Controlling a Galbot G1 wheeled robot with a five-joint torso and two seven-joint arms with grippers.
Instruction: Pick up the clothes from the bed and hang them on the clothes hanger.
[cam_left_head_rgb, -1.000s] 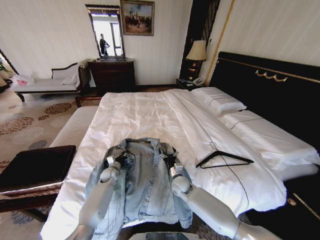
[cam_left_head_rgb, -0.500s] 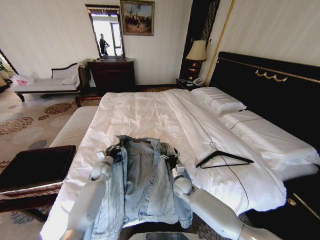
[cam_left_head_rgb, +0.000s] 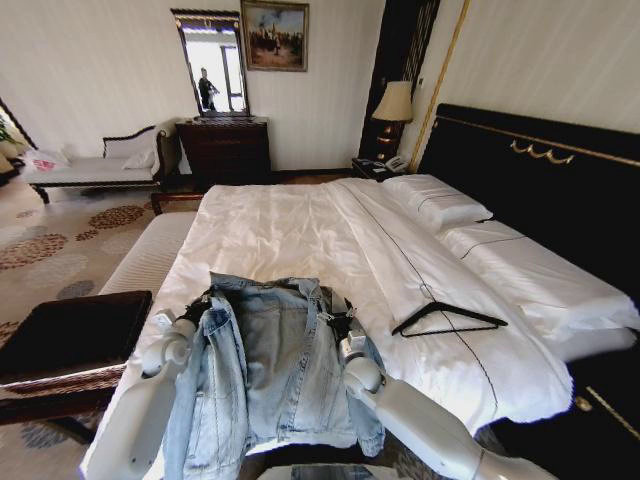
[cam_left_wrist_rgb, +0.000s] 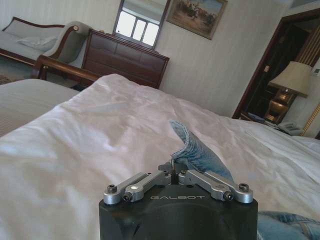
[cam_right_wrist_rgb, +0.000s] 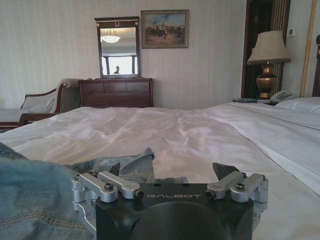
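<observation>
Denim jacket (cam_left_head_rgb: 275, 365) is low in the middle of the head view, spread over the near end of the bed (cam_left_head_rgb: 300, 225), held at the left shoulder. On the left, the left end effector (cam_left_head_rgb: 200, 305) has its fingers closed tight on the jacket's left shoulder edge; in the left wrist view the fingers (cam_left_wrist_rgb: 192, 176) meet on a fold of blue denim (cam_left_wrist_rgb: 197, 152) that sticks up above the white sheet (cam_left_wrist_rgb: 100, 130). Right of that, the right end effector (cam_left_head_rgb: 340, 322) is at the other shoulder. In the right wrist view its fingers (cam_right_wrist_rgb: 227, 182) sit apart with denim (cam_right_wrist_rgb: 30, 195) bunched between and around them, but it's open and not actually gripping. Further right, the black clothes hanger (cam_left_head_rgb: 448, 318) lies flat on the sheet, well apart from the jacket, lower right of centre.
</observation>
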